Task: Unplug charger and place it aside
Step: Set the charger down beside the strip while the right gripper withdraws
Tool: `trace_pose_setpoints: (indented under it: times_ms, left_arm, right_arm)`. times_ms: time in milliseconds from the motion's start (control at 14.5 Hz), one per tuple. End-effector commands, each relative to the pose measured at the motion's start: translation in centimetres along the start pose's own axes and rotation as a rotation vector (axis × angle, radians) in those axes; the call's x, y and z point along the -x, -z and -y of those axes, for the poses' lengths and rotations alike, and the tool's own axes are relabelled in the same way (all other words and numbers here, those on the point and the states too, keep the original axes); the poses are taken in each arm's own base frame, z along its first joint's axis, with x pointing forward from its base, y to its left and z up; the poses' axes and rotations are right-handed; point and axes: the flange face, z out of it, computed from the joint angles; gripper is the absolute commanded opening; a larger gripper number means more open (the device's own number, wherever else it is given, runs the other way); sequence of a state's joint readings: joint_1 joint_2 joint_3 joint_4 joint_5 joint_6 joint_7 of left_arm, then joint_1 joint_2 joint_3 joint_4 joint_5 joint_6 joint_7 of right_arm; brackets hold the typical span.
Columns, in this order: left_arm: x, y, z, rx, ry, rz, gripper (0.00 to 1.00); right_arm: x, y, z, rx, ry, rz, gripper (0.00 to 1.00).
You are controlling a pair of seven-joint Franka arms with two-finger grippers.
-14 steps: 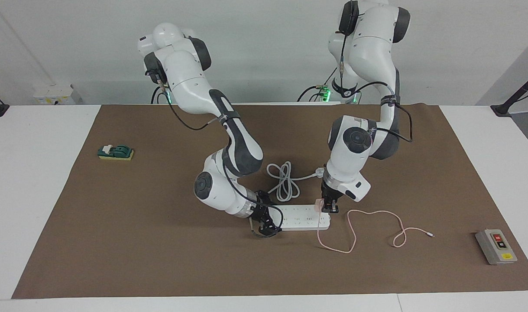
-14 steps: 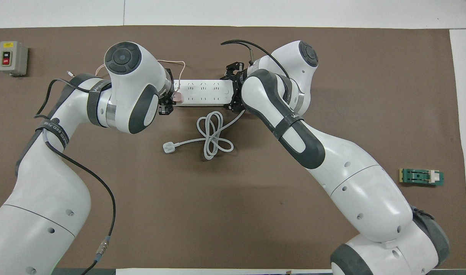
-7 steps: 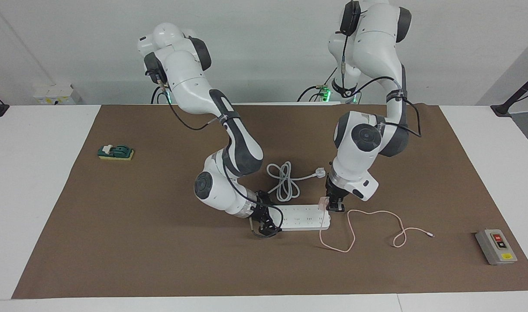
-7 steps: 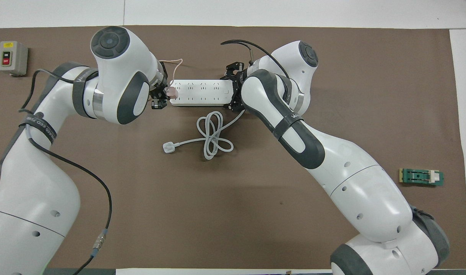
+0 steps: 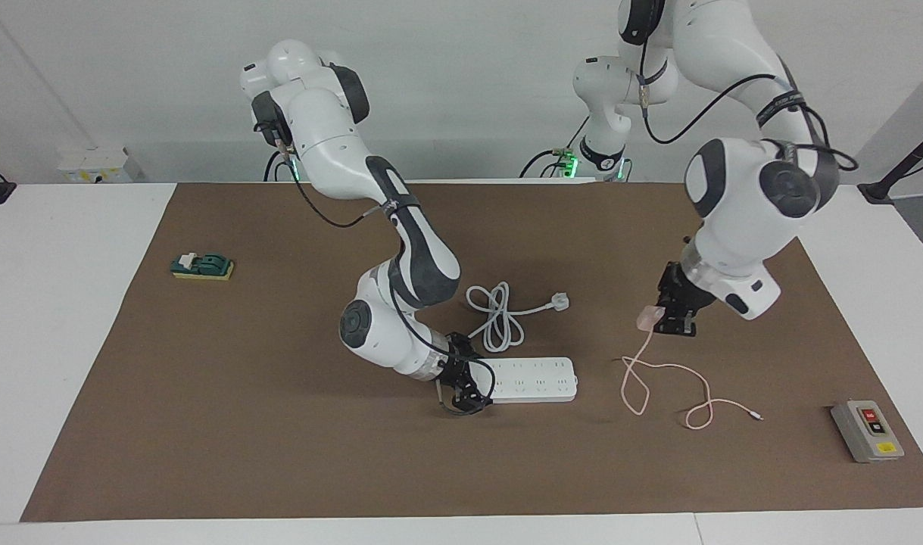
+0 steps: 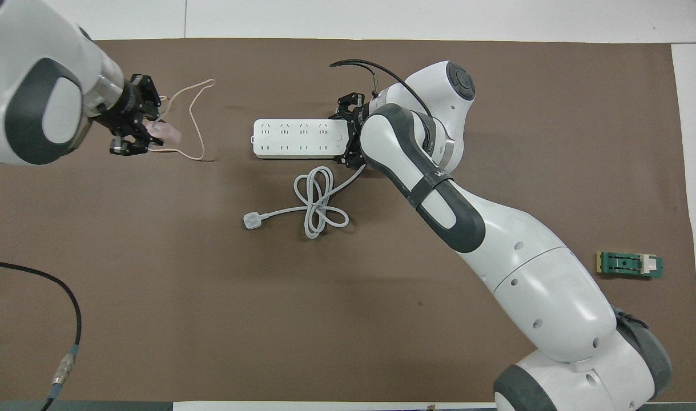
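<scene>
The pale pink charger (image 5: 647, 317) is out of the white power strip (image 5: 533, 379) and hangs in the air in my left gripper (image 5: 664, 321), which is shut on it over the brown mat, toward the left arm's end of the table. Its thin pink cable (image 5: 634, 382) drops to the mat and ends in a tiny white connector (image 5: 756, 415). The overhead view shows the charger (image 6: 168, 133), left gripper (image 6: 148, 130) and cable (image 6: 194, 117) too. My right gripper (image 5: 461, 391) is low, shut on the end of the strip (image 6: 296, 138) toward the right arm.
A white plug with a thick coiled cord (image 5: 497, 310) lies just nearer to the robots than the strip. A grey switch box (image 5: 866, 430) sits at the left arm's end of the mat. A green block (image 5: 201, 266) sits at the right arm's end.
My left gripper has pulled the charger off the strip, lifted it and carried it toward the left arm's end; the cable has dragged along. The right gripper and the strip have stayed put.
</scene>
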State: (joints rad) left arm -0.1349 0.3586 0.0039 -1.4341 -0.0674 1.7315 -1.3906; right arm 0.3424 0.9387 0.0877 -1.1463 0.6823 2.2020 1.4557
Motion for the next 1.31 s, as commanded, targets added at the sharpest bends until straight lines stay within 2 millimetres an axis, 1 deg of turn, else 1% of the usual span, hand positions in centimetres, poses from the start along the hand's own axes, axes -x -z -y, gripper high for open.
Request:
trace_pose_setpoints:
  times_ms: [0, 69, 207, 276, 345, 483, 552, 621, 690, 828, 966, 1034, 1103, 1241]
  left_arm:
    - [-4.7, 0.3, 2.6, -0.036, -0.125, 0.036, 0.0]
    - [-6.5, 0.2, 3.4, -0.039, -0.169, 0.041, 0.0]
    - [-9.1, -0.3, 4.8, -0.042, -0.271, 0.047, 0.0]
    - [-10.8, -0.8, 5.7, -0.044, -0.316, 0.054, 0.0]
    - [-12.2, -0.9, 6.6, -0.037, -0.376, 0.054, 0.0]
    - [-14.0, -1.5, 7.7, -0.023, -0.44, 0.049, 0.0]
    - [-14.2, -2.0, 7.9, -0.014, -0.44, 0.043, 0.06]
    - [-14.2, -2.4, 8.1, -0.007, -0.441, 0.037, 0.68]
    - [-13.9, -2.7, 8.2, -0.002, -0.443, 0.031, 1.0]
    - [-13.6, -2.7, 8.0, 0.001, -0.45, 0.028, 1.0]
    - [-13.4, -2.5, 8.0, -0.002, -0.464, 0.026, 1.0]
    - [-13.5, -1.9, 7.9, -0.005, -0.574, 0.007, 1.0]
    - [-13.7, -0.9, 7.7, 0.001, -0.628, -0.014, 1.0]
    - [-13.7, 0.6, 7.6, 0.001, -0.68, -0.024, 1.0]
  right_arm:
    - [0.8, 0.8, 0.9, -0.064, 0.014, -0.021, 1.0]
    - [1.2, 2.1, 1.0, -0.065, 0.018, -0.017, 1.0]
    - [1.9, 4.9, 0.6, -0.041, 0.023, -0.015, 1.0]
    - [1.6, 6.5, 0.6, -0.039, 0.016, -0.014, 1.0]
    - [1.7, 8.6, 0.3, -0.03, 0.01, -0.012, 1.0]
    - [1.8, 13.4, -0.3, -0.001, 0.032, -0.032, 1.0]
    - [2.0, 15.8, -0.7, 0.024, 0.08, -0.071, 1.0]
    - [2.0, 18.0, -1.2, 0.062, 0.147, -0.111, 1.0]
    - [1.9, 20.3, -1.8, 0.095, 0.234, -0.137, 1.0]
    - [1.2, 24.5, -3.1, 0.162, 0.419, -0.155, 1.0]
    - [0.9, 29.0, -5.0, 0.231, 0.655, -0.237, 1.0]
    - [0.3, 33.0, -6.9, 0.303, 0.895, -0.274, 1.0]
    - [-0.6, 35.0, -7.7, 0.341, 1.007, -0.302, 1.0]
    - [-1.7, 37.4, -8.7, 0.433, 1.199, -0.343, 1.0]
